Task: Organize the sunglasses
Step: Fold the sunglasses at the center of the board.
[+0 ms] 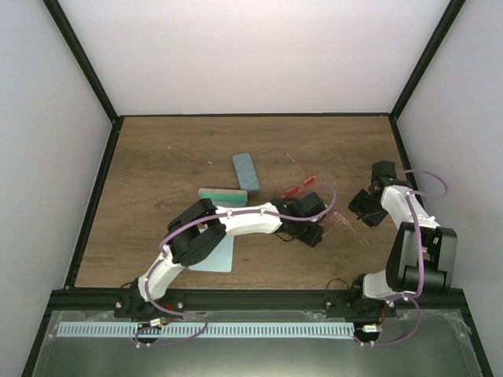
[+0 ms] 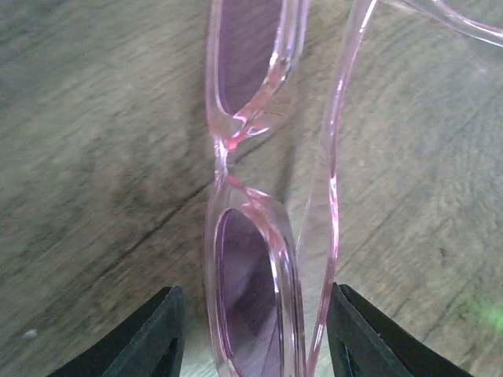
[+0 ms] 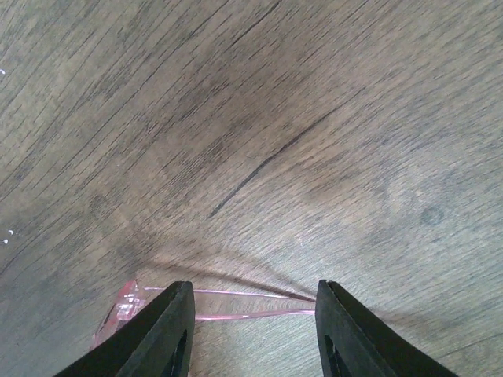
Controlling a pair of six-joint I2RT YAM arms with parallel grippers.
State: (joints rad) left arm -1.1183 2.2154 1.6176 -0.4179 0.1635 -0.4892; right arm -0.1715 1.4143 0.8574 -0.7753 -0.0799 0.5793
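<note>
The translucent pink sunglasses (image 2: 251, 236) lie on the wooden table, just right of the left gripper in the top view (image 1: 339, 222). My left gripper (image 2: 251, 345) is open and straddles one lens and a folded temple; the right finger (image 2: 369, 338) is at the temple, and the left finger (image 2: 149, 338) is clear of the frame. My right gripper (image 3: 251, 330) is open and low over the table, with a pink temple arm (image 3: 244, 302) lying between its fingers. The red-orange sunglasses (image 1: 299, 188) lie behind the left gripper (image 1: 314, 226).
A blue-grey case (image 1: 245, 171) and a green-lined case (image 1: 222, 194) lie mid-table, left of the glasses. A pale teal cloth (image 1: 216, 255) lies under the left arm. The right gripper (image 1: 363, 210) is close to the right wall.
</note>
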